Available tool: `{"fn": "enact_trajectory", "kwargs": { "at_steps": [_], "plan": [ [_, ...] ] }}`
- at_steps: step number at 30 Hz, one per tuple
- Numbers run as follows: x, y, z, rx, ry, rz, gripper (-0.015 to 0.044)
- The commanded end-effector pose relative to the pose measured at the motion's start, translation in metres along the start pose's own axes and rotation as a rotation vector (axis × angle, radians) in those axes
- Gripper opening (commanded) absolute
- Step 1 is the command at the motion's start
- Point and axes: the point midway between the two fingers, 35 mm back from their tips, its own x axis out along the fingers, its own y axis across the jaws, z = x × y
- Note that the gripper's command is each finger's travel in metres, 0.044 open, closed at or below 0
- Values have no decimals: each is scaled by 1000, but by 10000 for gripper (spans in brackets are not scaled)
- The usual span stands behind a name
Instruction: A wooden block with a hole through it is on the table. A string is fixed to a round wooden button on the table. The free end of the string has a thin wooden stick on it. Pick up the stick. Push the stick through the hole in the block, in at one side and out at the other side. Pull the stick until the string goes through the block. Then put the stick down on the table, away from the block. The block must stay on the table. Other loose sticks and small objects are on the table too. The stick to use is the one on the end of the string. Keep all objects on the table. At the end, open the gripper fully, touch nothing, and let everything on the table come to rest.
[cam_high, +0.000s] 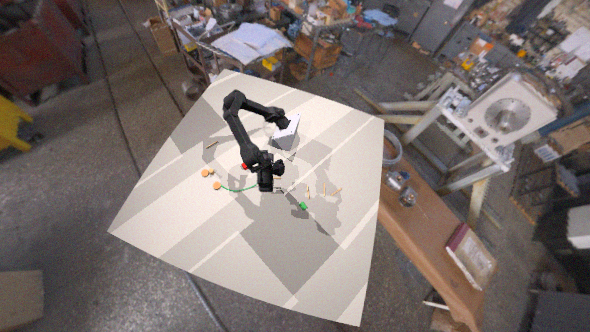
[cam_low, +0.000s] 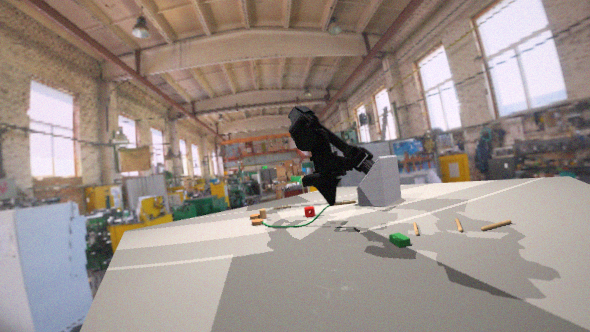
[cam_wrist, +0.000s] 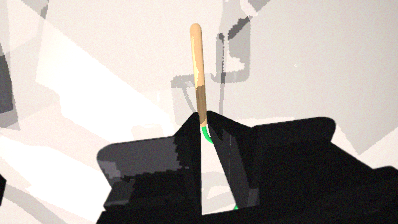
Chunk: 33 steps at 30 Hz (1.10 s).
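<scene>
The pale table carries a grey block behind the gripper. To one side of the gripper lie three round buttons and a red cube; to the other lie a green cube and three loose sticks.
</scene>
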Motion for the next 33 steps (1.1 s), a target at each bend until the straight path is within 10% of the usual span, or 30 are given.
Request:
{"fn": "enact_trajectory", "kwargs": {
  "at_steps": [1,33],
  "plan": [
    [-3,-4,-5,160,5,-9,0],
    [-6,-17,-26,1325,10,-34,0]
  ]
}}
